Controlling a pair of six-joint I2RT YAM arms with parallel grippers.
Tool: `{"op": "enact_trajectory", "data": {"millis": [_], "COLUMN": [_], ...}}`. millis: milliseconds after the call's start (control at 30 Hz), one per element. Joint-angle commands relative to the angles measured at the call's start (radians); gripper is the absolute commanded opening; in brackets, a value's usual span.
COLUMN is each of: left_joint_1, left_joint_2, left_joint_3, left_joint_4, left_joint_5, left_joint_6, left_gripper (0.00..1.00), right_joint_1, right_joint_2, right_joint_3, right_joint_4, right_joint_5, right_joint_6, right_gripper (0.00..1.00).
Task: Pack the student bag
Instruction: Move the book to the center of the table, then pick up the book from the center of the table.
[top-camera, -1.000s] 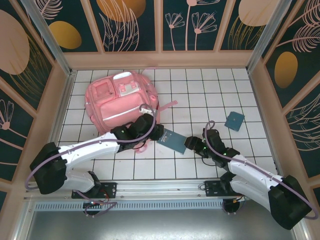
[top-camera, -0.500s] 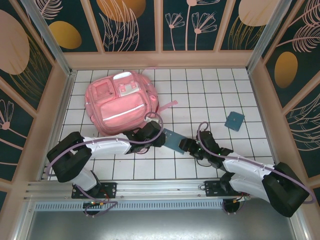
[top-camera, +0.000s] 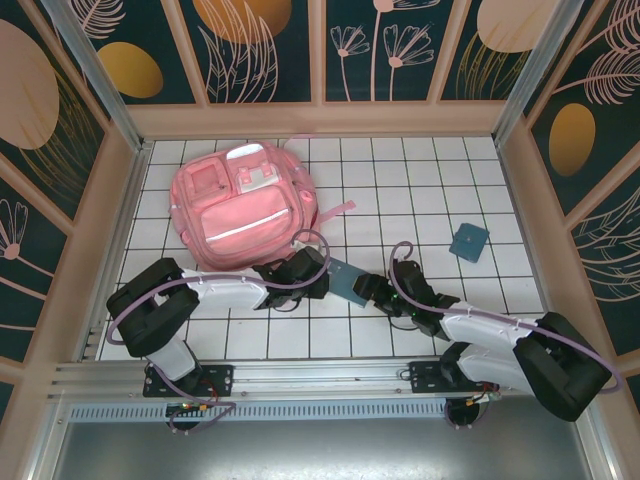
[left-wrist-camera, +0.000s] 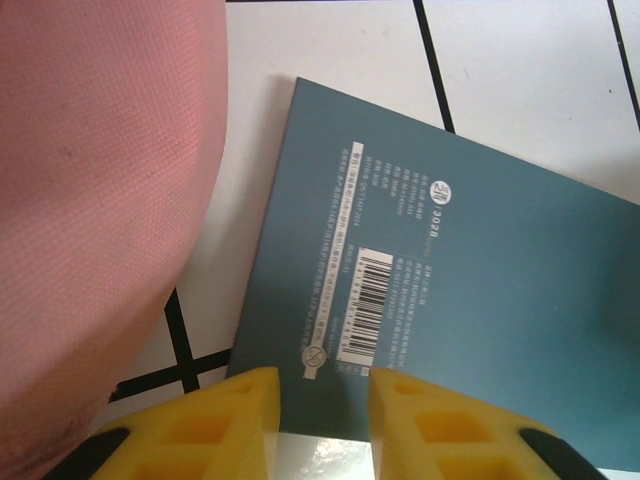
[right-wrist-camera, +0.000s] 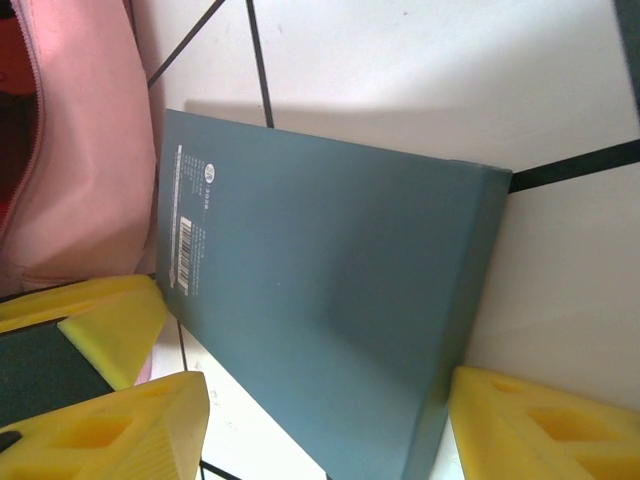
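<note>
From above: the student bag lies toward the table's far-left corner, and both my grippers are low around the teal book at its near-right side. Left wrist: my left gripper, narrower than a moment ago, straddles the book's edge. Right wrist: my right gripper brackets the book wide, unclamped. Next I pinch, then lift bagward.

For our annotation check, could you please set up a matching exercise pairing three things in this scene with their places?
Things:
1. large soft pink fabric backpack
2. flat teal book with a barcode
3. small teal square booklet

Places:
A. alone on the right-hand tiles
B. far left of the tiled floor
C. between the two grippers

Pairs: 1-B, 2-C, 3-A
</note>
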Motion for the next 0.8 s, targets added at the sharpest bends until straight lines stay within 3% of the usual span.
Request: {"op": "enact_trajectory", "data": {"millis": [0, 167, 367, 600, 767], "left_joint_1": [-0.002, -0.003, -0.003, -0.009, -0.029], "left_joint_2": [0.004, 0.006, -0.069, -0.193, -0.183], "left_joint_3": [-0.017, -0.02, -0.035, -0.111, -0.133], "left_joint_4": [0.03, 0.037, 0.004, 0.007, -0.003], "left_joint_5": [0.026, 0.035, -0.004, 0.028, 0.035], "left_joint_6": [-0.016, -0.024, -0.071, -0.191, -0.253], "left_gripper": [0.3, 0.29, 0.3, 0.29, 0.22], "right_joint_1": [0.015, 0.012, -0.012, -0.117, -0.163], "right_joint_2": [-0.009, -0.062, -0.064, -0.009, 0.108], "right_joint_3": [-0.007, 0.0, 0.108, 0.187, 0.285], "right_joint_4": [0.065, 0.081, -0.192, -0.27, -0.284], "right_joint_5": [-0.045, -0.052, 0.055, 0.037, 0.013], "right_joint_6": [0.022, 0.01, -0.135, -0.299, -0.424], "right_gripper": [0.65, 0.65, 0.66, 0.67, 0.69]}}
